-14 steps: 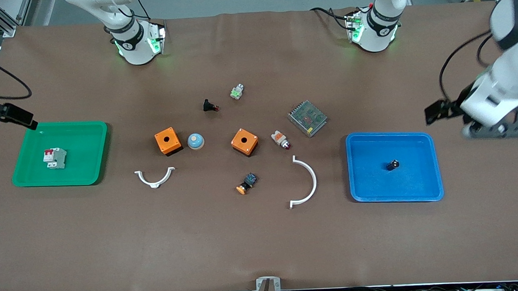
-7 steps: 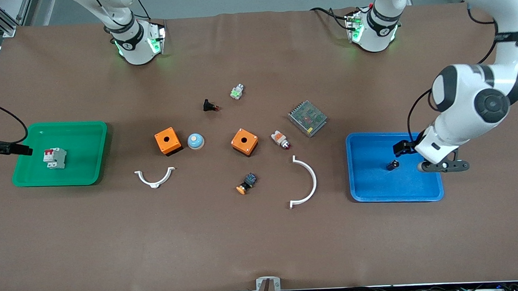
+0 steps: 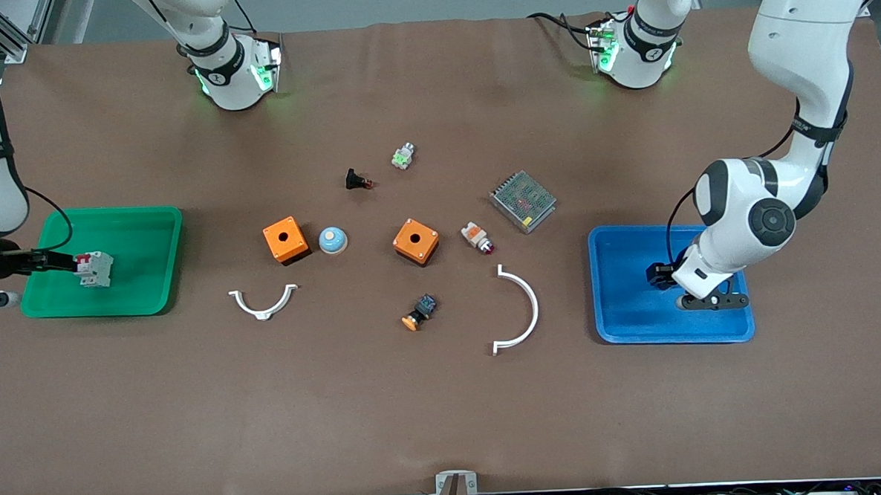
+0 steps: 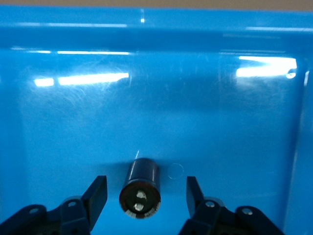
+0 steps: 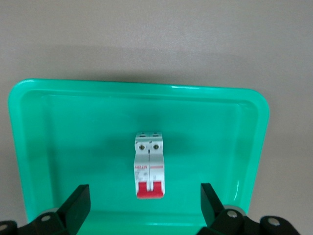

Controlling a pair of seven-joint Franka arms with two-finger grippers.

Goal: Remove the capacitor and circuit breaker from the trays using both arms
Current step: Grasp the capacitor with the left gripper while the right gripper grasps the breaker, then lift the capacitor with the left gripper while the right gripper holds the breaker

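Note:
The capacitor [image 4: 140, 188], a stubby black cylinder, stands upright in the blue tray [image 3: 629, 314]. My left gripper [image 4: 145, 188] is low in that tray and open, with one finger on each side of the capacitor and not touching it. In the front view the left gripper [image 3: 661, 275] covers the capacitor. The breaker [image 3: 93, 268], white-grey with red levers, lies in the green tray [image 3: 151, 253]. My right gripper [image 3: 62, 261] is open well above the breaker. In the right wrist view the breaker [image 5: 148, 164] lies just ahead of the right gripper [image 5: 145, 205].
Two orange boxes [image 3: 285, 239] [image 3: 416, 241], a blue-white dome [image 3: 332, 240], a black button part [image 3: 356, 180], a metal mesh box [image 3: 523, 201], a white-orange part [image 3: 477, 238], a black-blue part [image 3: 419, 312] and two white curved clips [image 3: 263, 301] [image 3: 521, 311] lie between the trays.
The left arm swung in from the table's end and came down into the blue tray around the capacitor. The right gripper moved in over the green tray down towards the breaker.

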